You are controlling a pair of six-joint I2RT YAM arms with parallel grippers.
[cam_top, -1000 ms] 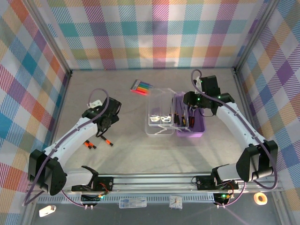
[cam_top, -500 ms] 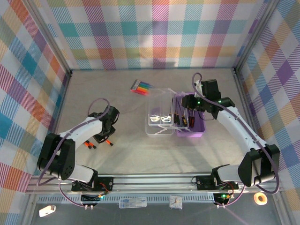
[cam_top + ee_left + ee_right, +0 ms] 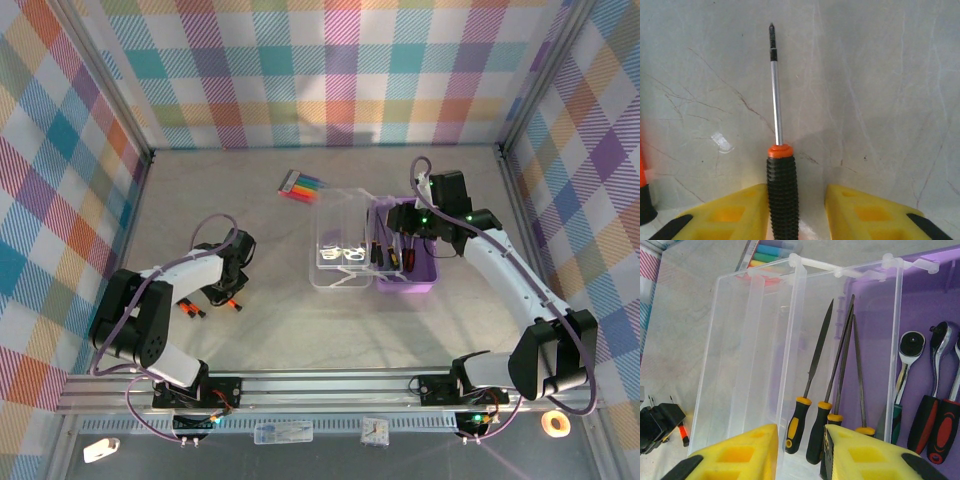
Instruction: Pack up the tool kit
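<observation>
The left arm is folded tight, elbow out toward 9 o'clock, with its wrist low on the table. The left gripper straddles a screwdriver that lies flat, shaft pointing to 12 o'clock. One finger is against the ribbed black handle and a gap shows on the other side, so the jaws are not yet clamped. A second screwdriver lies just beside, at 7 o'clock.

The right arm reaches in toward 10 o'clock, with the right gripper high over the box. Its fingers stand slightly apart with nothing in the gap.

The box sits mid-table with its lid swung open to 9 o'clock. Files and ratchets lie inside. Markers lie near the lid, at 11 o'clock.
</observation>
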